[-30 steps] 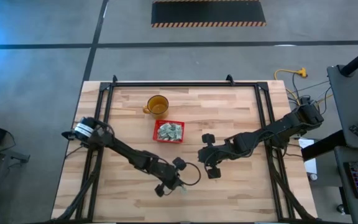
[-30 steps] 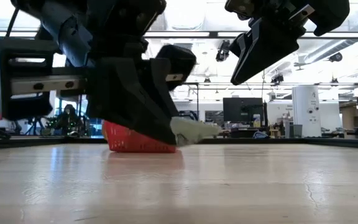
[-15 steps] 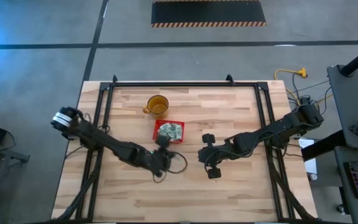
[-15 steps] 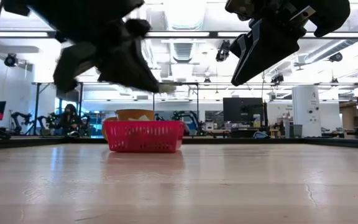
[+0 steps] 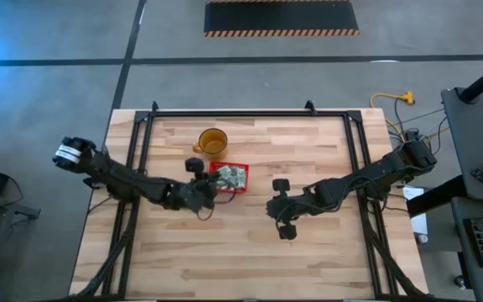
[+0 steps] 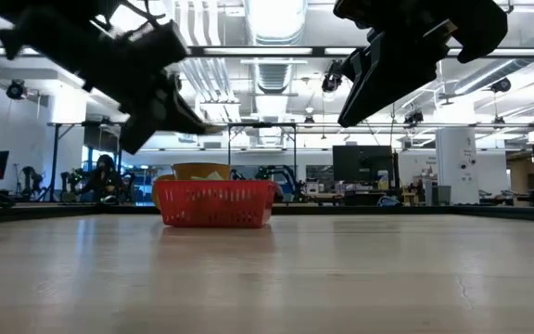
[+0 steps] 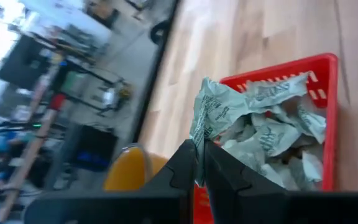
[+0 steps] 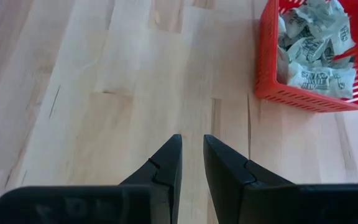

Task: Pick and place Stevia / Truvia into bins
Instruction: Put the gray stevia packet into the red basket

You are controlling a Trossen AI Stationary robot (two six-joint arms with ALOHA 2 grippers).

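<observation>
The red basket [image 5: 229, 178] stands mid-table with several pale green and white sachets [image 8: 316, 43] heaped inside. My left gripper [image 7: 199, 152] hovers at the basket's left side, shut on one crumpled sachet [image 7: 213, 112] that sticks out over the basket's rim [image 7: 272, 71]. In the high view the left gripper [image 5: 206, 188] sits just left of the basket. My right gripper [image 8: 191, 142] hangs above bare wood to the basket's right, its fingers a little apart with nothing between them; in the low view the right gripper [image 6: 369, 88] is well above the table. My left gripper pinches the sachet by its lower edge [image 7: 197, 142] between its two fingers. The fingers come nearly level, slanting slightly down, from the table's left side. The sachet stands out beyond the fingertips, crumpled, lifted clear of the table and above the basket's contents.
An amber-yellow cup [image 5: 212, 143] stands just beyond the basket toward the far edge. A black frame rail [image 5: 241, 113] runs along the table's far edge and down both sides. Bare wood [image 5: 250, 260] spreads across the near half of the table.
My left gripper has risen from the near middle of the table and travelled toward the far edge and left, up to the basket's left side. It has tipped from pointing steeply down to nearly level, staying shut and carrying the sachet clear of the table.
</observation>
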